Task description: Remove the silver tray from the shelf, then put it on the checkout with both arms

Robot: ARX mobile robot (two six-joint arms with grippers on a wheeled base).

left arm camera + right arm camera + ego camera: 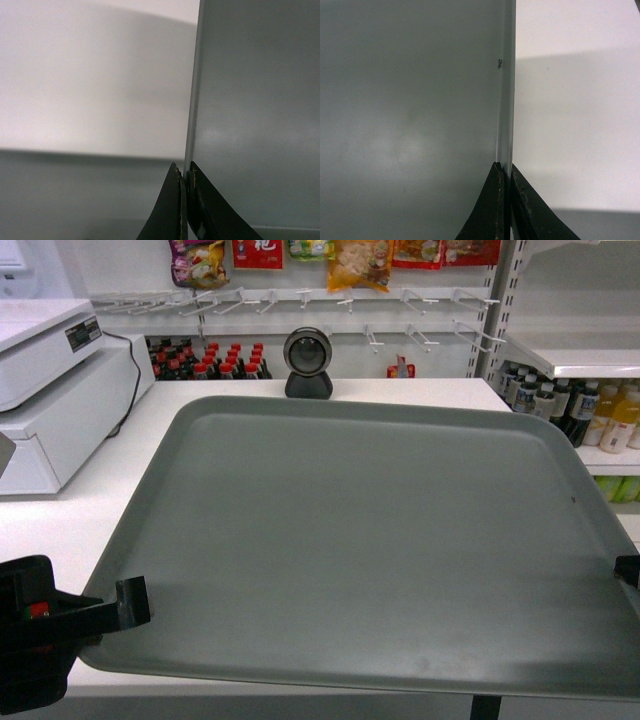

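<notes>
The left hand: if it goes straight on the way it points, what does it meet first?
The left hand is clamped on the grey-green flat tray, so it already holds the tray's rim; depth beyond is unclear.

Matte grey-green silver tray (pixel 370 540), plain; white checkout (pixel 40 530); black left end effector (pixel 125 602), seemingly red-marked.
</notes>
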